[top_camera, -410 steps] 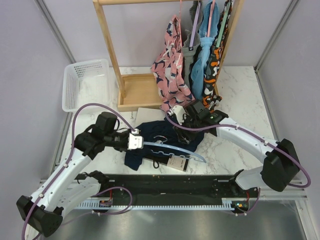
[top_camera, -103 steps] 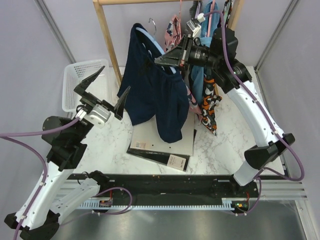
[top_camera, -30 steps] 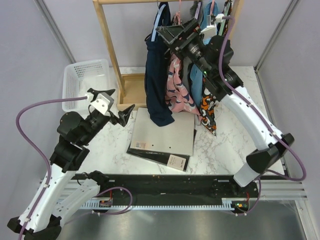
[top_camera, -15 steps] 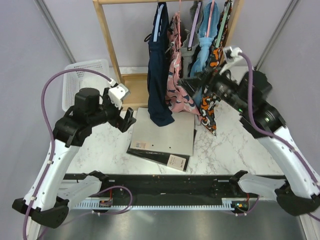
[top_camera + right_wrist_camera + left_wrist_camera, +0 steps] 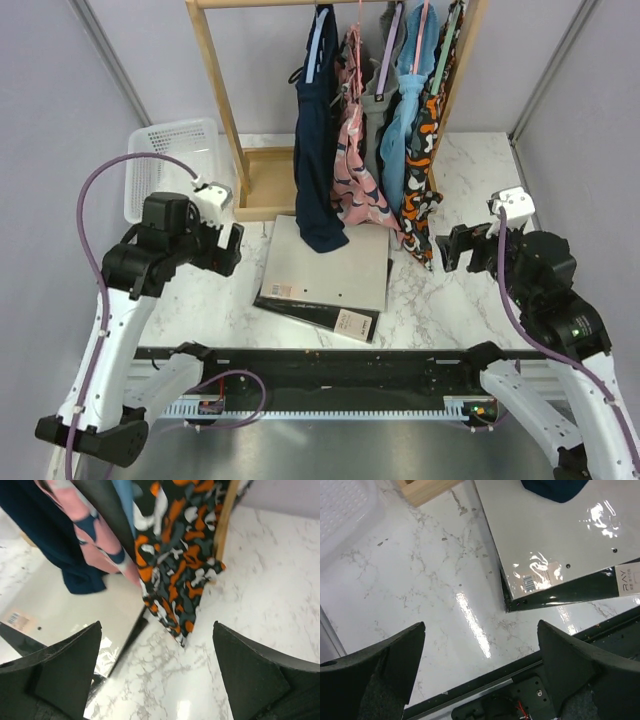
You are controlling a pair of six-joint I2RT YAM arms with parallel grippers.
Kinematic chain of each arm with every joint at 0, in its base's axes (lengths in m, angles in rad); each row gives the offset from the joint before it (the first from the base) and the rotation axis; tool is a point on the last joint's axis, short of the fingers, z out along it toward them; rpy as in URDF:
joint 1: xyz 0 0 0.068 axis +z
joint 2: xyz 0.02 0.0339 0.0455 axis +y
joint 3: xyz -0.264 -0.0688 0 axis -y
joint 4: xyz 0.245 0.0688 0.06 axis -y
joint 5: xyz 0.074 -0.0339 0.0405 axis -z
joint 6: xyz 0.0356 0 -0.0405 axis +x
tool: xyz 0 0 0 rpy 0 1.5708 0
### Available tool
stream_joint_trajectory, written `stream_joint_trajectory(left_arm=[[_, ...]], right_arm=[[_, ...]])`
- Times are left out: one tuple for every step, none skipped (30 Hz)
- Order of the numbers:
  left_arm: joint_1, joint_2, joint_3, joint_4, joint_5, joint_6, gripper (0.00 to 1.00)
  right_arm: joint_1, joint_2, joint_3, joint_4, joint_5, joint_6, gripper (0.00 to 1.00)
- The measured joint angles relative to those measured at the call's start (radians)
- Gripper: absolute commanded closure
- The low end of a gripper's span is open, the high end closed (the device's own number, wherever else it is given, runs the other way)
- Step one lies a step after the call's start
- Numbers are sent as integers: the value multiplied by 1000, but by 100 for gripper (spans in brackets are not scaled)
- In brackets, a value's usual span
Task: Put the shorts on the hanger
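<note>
The dark navy shorts (image 5: pixel 313 160) hang on the light-blue hanger (image 5: pixel 317 45), which hangs from the wooden rack's top rail. Their lower hem dangles over the grey binder (image 5: pixel 325 262). My left gripper (image 5: pixel 230 250) is open and empty, raised over the table left of the binder and apart from the shorts. In the left wrist view the gripper (image 5: pixel 481 625) frames bare marble, with the shorts' hem (image 5: pixel 554 487) at the top edge. My right gripper (image 5: pixel 452 252) is open and empty right of the hanging clothes. In the right wrist view the gripper (image 5: pixel 156 625) faces the orange-black garment, with the shorts (image 5: pixel 50 535) at far left.
A pink patterned garment (image 5: pixel 352 170), a blue one and an orange-black one (image 5: pixel 420 175) hang right of the shorts. The wooden rack (image 5: pixel 222 110) stands at the back, with a white basket (image 5: pixel 165 165) to its left. Stacked binders lie mid-table, the black one (image 5: pixel 570 592) underneath.
Both arms have drawn back from the rack toward the near side; the right gripper moved to the right. The shorts stay hanging on the rail.
</note>
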Motion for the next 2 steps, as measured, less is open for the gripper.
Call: stream_joint_trajectory(left_arm=[[11,-18,-6,-1,-13,-3,1],[18,-32,-11,-1,-21,-5,1]], right_arm=[[-15,-8,-12,-16,0,0,2],[-32,-19,-20,-33,0,1,2]])
